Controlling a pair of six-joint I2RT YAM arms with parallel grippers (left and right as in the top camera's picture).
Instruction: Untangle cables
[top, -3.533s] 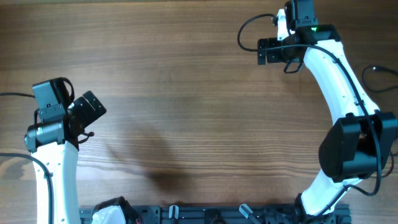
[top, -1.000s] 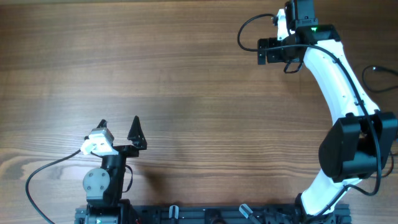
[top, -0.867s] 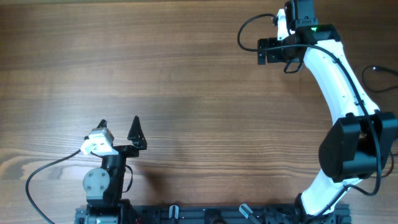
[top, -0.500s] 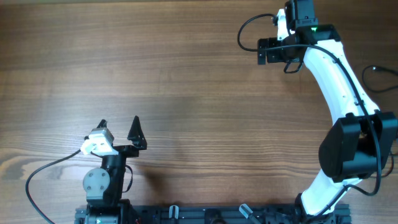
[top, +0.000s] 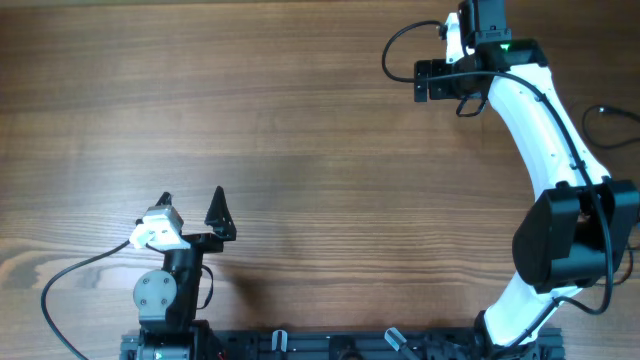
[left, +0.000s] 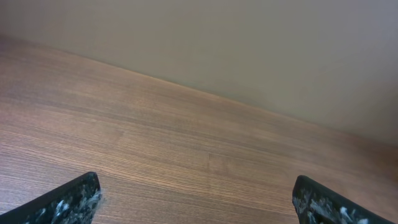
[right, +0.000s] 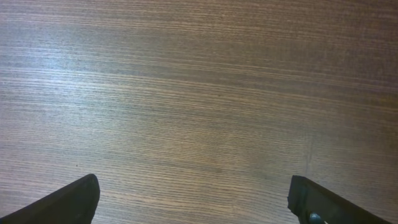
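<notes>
Near left and far right, left gripper and right gripper hang jaws apart, cables showing on table, so mind them when reaching.

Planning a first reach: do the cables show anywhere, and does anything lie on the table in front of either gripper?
Cables show in the overhead view. The left gripper and right gripper both stand open over the wooden table. Nothing visible lies before or between them, so no obstacle can be named.

Wood table, fingers seemingly spread wide
</notes>
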